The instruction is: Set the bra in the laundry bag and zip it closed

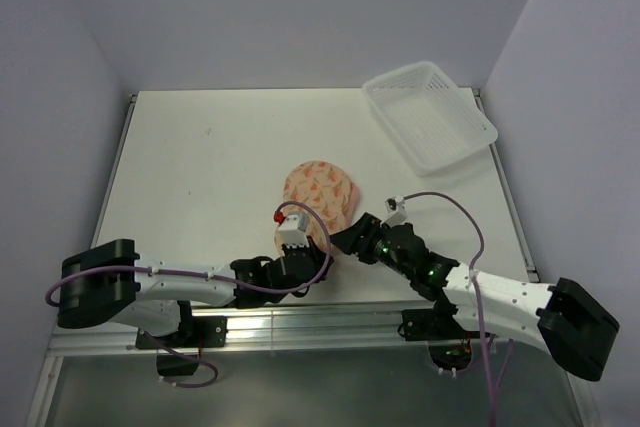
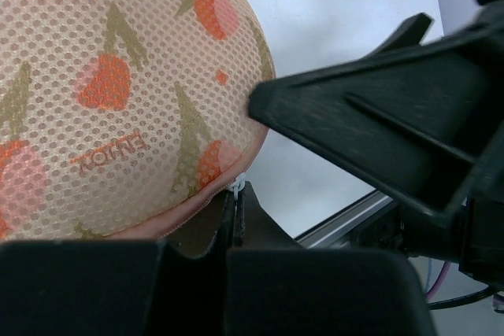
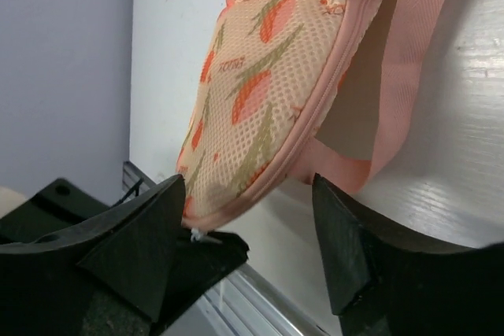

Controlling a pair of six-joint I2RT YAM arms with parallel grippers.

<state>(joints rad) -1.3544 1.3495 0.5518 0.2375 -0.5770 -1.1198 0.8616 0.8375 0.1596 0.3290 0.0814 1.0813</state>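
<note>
The laundry bag (image 1: 318,190), a cream mesh pouch with orange print and a pink zipper edge, lies mid-table; it also shows in the left wrist view (image 2: 118,100) and the right wrist view (image 3: 268,76). My left gripper (image 2: 235,194) is shut on the small white zipper pull (image 2: 238,185) at the bag's near end and holds that end slightly off the table. My right gripper (image 3: 248,194) is open, one jaw on each side of the bag's near edge, not touching it. The visible zipper edge looks closed. The pink loop (image 3: 409,76) hangs beside the bag. The bra is not in view.
A white plastic lattice basket (image 1: 430,115) stands at the back right corner. The table's near metal rail (image 1: 330,319) runs just in front of both grippers. Walls close in the table on the left, back and right.
</note>
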